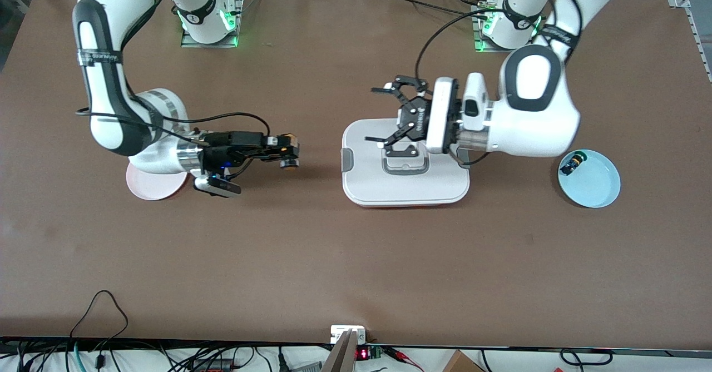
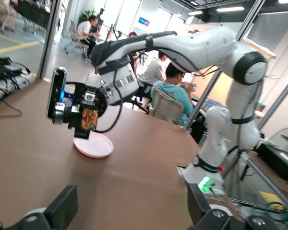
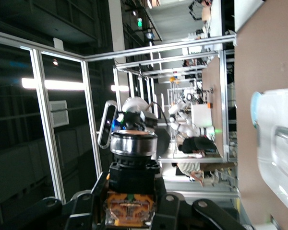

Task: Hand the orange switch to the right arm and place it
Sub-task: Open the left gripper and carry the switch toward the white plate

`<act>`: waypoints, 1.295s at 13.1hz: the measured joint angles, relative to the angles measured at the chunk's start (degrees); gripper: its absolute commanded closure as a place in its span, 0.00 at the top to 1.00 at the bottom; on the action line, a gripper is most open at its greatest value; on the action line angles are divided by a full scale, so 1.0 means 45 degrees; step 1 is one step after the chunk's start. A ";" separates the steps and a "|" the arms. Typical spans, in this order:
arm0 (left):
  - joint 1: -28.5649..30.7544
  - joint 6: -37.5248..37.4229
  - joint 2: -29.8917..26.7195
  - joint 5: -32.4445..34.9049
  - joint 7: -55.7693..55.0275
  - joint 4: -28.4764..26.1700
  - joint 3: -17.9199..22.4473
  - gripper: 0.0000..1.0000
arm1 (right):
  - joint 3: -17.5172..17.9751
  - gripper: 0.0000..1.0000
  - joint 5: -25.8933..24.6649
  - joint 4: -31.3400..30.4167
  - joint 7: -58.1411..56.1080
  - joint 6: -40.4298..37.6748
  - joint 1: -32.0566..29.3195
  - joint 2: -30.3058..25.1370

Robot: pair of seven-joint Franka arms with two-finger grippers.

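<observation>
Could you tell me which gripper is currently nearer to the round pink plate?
The right gripper, holding the orange switch, hovers beside the pink plate; the left gripper is over the white lidded box.

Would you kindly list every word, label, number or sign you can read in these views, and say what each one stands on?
No text can be read with certainty.
White lettering on the left gripper: too small to read.
Printed black bands on both arms: too blurred to read.
Red digits on a small display at the table edge nearest the front camera: too small to read.
The orange switch, the white lidded box and both plates: no lettering visible.
</observation>
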 measured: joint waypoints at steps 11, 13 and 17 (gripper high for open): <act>0.1821 -0.6054 -0.2078 1.0430 -1.1742 0.1939 -0.0382 1.00 | -0.0059 0.00 -1.1456 0.3134 0.0696 -0.0569 -0.3790 -0.0092; 0.1792 -0.6053 -0.2200 1.2455 -1.2798 0.2165 -0.0460 1.00 | -0.0063 0.00 -1.3587 0.3672 0.0705 -0.0527 -0.3903 -0.0125; 0.1820 -0.5992 -0.1958 1.5580 -1.3345 0.2930 -0.0386 1.00 | -0.0057 0.00 -1.7314 0.4427 0.0778 0.0042 -0.3843 -0.0216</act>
